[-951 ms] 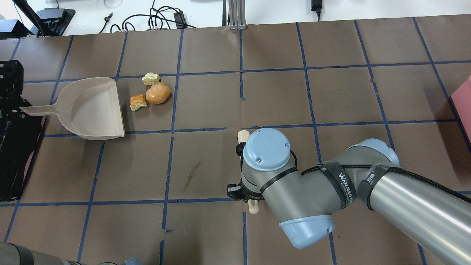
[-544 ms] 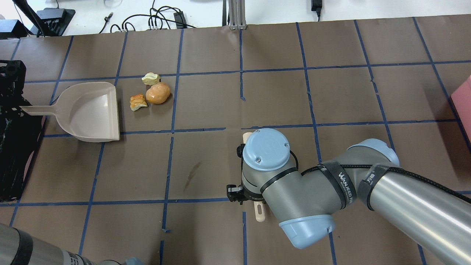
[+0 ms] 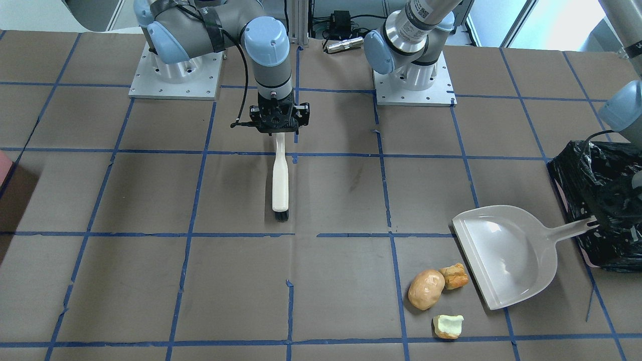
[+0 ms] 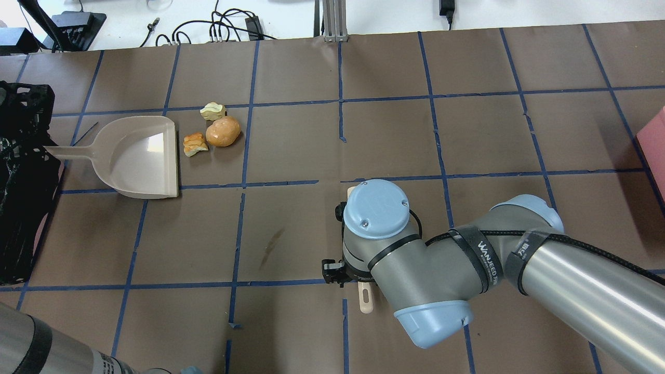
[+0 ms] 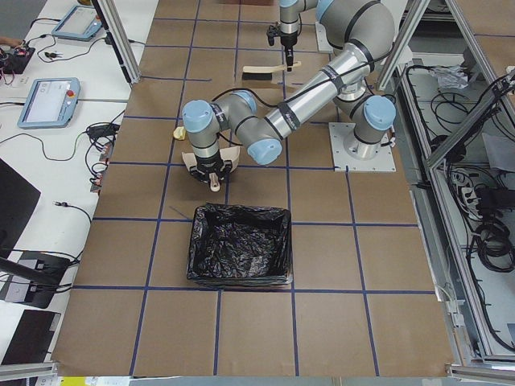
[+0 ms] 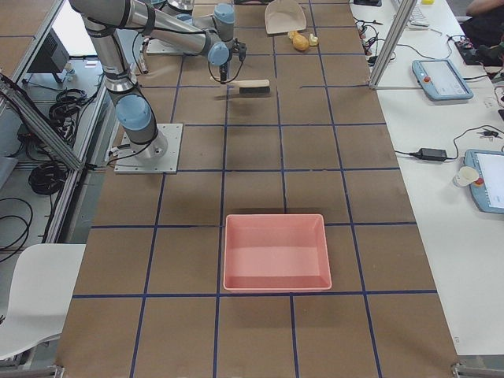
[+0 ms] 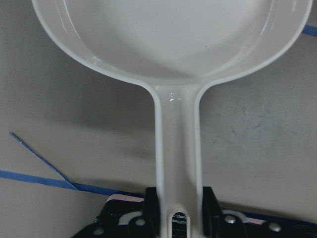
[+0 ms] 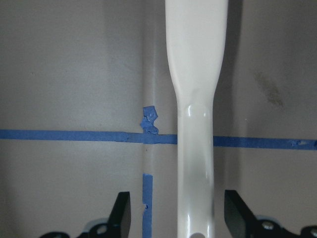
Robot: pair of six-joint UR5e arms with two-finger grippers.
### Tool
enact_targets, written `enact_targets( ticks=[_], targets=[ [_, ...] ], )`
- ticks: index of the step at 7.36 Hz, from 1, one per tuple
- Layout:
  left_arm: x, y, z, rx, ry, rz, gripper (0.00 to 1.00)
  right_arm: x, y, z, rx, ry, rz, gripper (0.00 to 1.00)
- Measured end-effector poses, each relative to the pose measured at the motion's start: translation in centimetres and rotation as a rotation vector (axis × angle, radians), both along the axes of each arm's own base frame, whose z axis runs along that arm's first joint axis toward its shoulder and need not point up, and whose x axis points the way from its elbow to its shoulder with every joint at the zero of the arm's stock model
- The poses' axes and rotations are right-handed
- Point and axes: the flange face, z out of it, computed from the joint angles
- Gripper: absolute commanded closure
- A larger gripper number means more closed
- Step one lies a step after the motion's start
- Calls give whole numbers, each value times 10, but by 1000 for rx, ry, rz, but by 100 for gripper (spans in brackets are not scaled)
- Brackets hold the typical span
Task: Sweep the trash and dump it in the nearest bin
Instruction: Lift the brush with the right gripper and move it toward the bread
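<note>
Brush mostly hidden beneath right arm; bin cropped.

Brown table, gridded in blue tape, filled the middle of the room. A white desk ran along one side, carrying tablets and cables. Aluminium posts stood at the edge. A white chair sat at the corner, under even light.

This is a robot lab. 2 grey metal robot arms with blue caps are bolted to a big brown table marked with blue tape squares. Around it are black cables, silver metal frame posts and grey control tablets on white desks.
</note>
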Motion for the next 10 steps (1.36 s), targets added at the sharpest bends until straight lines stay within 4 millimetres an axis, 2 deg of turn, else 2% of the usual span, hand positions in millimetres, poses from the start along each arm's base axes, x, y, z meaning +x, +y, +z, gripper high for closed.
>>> enact_targets(
  ticks=[3,7,10],
  targets=[
    [-6,-1,-5,3,11,-8,100,-4,0,-4,-6,30,3,25],
    [-5,-2,-5,-9,3,-8,100,-7,4,-11,5,44,-4,66],
    [-5,-4,-9,-32,1,-7,99,-7,4,-10,6,41,-17,76]
  ],
)
